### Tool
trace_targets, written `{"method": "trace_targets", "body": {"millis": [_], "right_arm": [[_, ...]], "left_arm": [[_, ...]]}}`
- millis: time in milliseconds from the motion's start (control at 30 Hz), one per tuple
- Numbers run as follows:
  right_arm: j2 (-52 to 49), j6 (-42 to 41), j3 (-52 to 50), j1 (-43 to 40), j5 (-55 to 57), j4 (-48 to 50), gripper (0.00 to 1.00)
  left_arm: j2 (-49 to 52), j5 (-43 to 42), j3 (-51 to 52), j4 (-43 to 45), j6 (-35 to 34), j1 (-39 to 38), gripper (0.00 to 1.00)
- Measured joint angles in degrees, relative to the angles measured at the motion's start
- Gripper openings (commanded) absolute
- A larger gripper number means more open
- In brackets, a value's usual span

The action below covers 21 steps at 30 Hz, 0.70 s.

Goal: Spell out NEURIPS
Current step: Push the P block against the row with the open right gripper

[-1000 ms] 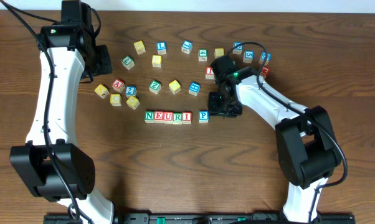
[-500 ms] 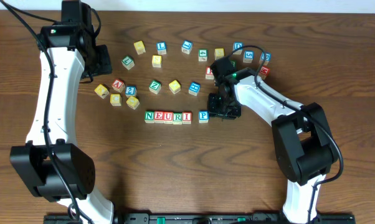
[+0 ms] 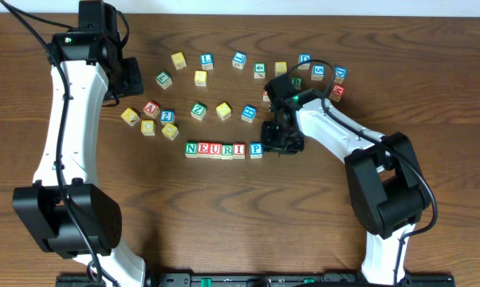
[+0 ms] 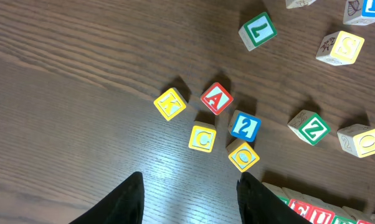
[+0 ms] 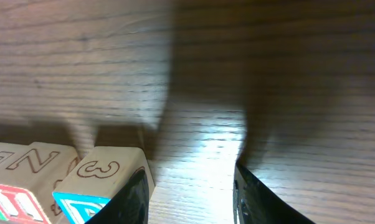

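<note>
- The left claw (image 4: 190, 186) hangs at the far left of the surface (image 3: 304, 223), jaws apart and empty, well clear of the word. The only risk there is a low sweep scattering the loose cubes (image 4: 231, 124) beneath it.
- The NEURI row (image 3: 215, 149) lies mid-surface, its cubes touching. A hard sideways shove from the right could buckle it or skew the letters.
- The blue P cube (image 3: 256, 148) sits just beside the I cube (image 3: 239, 149) with a slim gap between them. If it is pushed off-centre, it may twist.
- The right claw (image 5: 190, 186) is down just right of the P cube, jaws apart over bare wood. One finger's outer side seems to rest against that cube, so a careless withdrawal could drag it.
- The last letter is not yet placed. A yellow cube (image 4: 340, 48), seemingly an S, sits among the scatter, and the right claw occupies its slot.
</note>
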<state>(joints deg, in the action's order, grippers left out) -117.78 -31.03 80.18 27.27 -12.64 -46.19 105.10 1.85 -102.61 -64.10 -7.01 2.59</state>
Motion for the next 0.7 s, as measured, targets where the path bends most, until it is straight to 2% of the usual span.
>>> {"method": "trace_targets", "body": {"millis": [700], "right_arm": [[-0.1,-5.7,0.0,0.9,-0.9,1.8,0.44]], "left_arm": [[0.0,0.0,0.0,0.0,0.0,0.0,0.48]]}}
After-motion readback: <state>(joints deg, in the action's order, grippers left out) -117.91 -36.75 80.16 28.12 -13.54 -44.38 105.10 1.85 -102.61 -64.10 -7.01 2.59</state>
